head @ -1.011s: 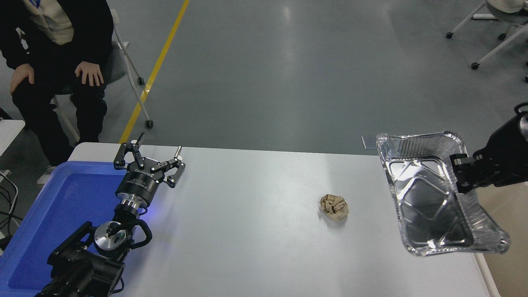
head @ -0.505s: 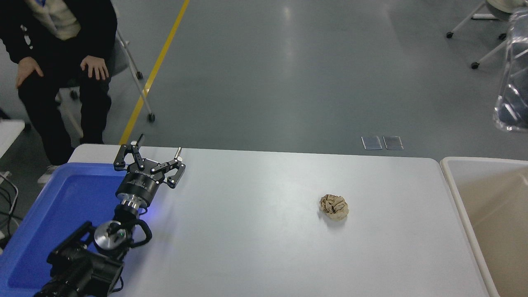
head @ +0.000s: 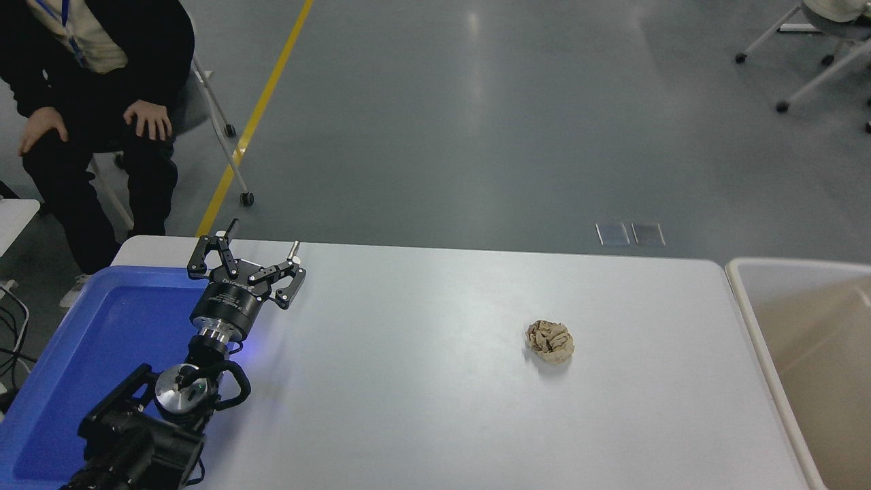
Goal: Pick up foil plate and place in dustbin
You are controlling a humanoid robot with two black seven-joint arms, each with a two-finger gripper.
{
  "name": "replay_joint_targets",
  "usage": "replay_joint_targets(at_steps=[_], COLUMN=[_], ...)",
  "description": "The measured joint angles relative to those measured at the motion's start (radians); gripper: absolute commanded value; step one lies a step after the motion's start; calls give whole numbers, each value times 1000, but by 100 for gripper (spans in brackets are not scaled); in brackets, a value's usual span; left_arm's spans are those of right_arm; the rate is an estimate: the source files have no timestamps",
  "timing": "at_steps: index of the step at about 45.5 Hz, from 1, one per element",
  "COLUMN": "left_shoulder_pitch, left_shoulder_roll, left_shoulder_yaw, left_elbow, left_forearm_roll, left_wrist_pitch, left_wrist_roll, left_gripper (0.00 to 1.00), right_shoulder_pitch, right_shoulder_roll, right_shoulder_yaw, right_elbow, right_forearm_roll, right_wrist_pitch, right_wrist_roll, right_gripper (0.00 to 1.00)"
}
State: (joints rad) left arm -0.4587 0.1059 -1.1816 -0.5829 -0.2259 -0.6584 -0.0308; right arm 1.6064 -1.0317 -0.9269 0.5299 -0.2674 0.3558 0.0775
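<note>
Gone from view since a second ago are both the right arm and the foil plate it was carrying above the table's right end; half a second ago a blurred silver shape was still passing the upper right edge, and now nothing of either shows. Where the foil plate is at this moment cannot be told: the visible part of the dustbin (head: 742, 299) at the right edge shows only plain tan walls, with most of its inside cut off by the frame. The right pincer's state is likewise out of sight.

That bin stands just beside the table's (head: 422, 422) right end, its rim close against the edge, which suits a short carry from tabletop to drop. A crumpled brown paper ball (head: 550, 341) sits alone right of the table's middle, well apart from everything; it is no part of this job.

At the lower left the left gripper (head: 262, 253) is parked over the far right corner of a blue tray (head: 81, 340), its fingers spread wide and holding nothing. It points away from the camera, clear of the working side.

A person sits on a chair beyond the far left corner, hands resting on knees, well away from the table.

My guess is that the carry is in its last stretch or just done, though the frame cannot settle which.
</note>
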Motion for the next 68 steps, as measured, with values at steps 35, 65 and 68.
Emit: replay_joint_targets(at_steps=[35, 65, 68], left_shoulder_pitch=[0, 0, 0], left_shoulder_roll=[0, 0, 0], left_shoulder_yaw=[0, -1, -1], left_elbow=[0, 0, 0], left_forearm_roll=[0, 1, 0], left_wrist_pitch=[0, 0, 0], left_wrist_roll=[0, 0, 0], left_gripper=[99, 99, 99], right_shoulder_pitch=[-861, -1064, -1072], right_shoulder_roll=[369, 546, 551], right_shoulder_yaw=[658, 956, 971], right_elbow=[-509, -557, -557], right_forearm_roll=[146, 186, 193], right_wrist_pitch=[-145, -293, -303], right_wrist_roll=[-7, -17, -17], right_gripper=[0, 25, 96])
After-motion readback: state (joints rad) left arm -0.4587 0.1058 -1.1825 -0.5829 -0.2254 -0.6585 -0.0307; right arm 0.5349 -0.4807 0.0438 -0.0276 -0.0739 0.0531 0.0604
